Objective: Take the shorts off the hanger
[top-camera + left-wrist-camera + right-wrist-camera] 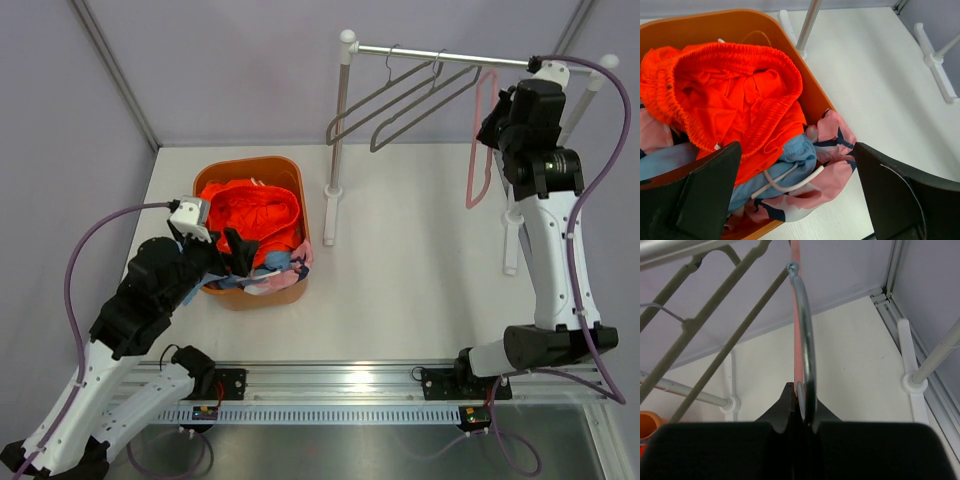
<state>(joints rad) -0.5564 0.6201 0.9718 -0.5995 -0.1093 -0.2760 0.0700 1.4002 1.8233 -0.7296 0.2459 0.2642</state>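
The three shorts lie piled in an orange basket (pixel 272 167): bright orange shorts (pixel 730 95) on top, light blue shorts (pixel 790 162) with a white drawstring under them, and pink patterned shorts (pixel 837 172) drooping over the rim. My left gripper (pixel 796 150) hovers just above the pile's near edge, open, with nothing between its fingers. It shows above the basket's front rim in the top view (pixel 240 255). A bare pink hanger (pixel 480 150) hangs at the rail. My right gripper (pixel 801 390) is shut on its metal hook (pixel 809 340).
Two empty grey hangers (pixel 400 105) hang on the metal rail (pixel 440 52) of a white rack. The rack's posts (pixel 335 150) and feet stand on the white table to the right of the basket. Grey walls close off the back and sides.
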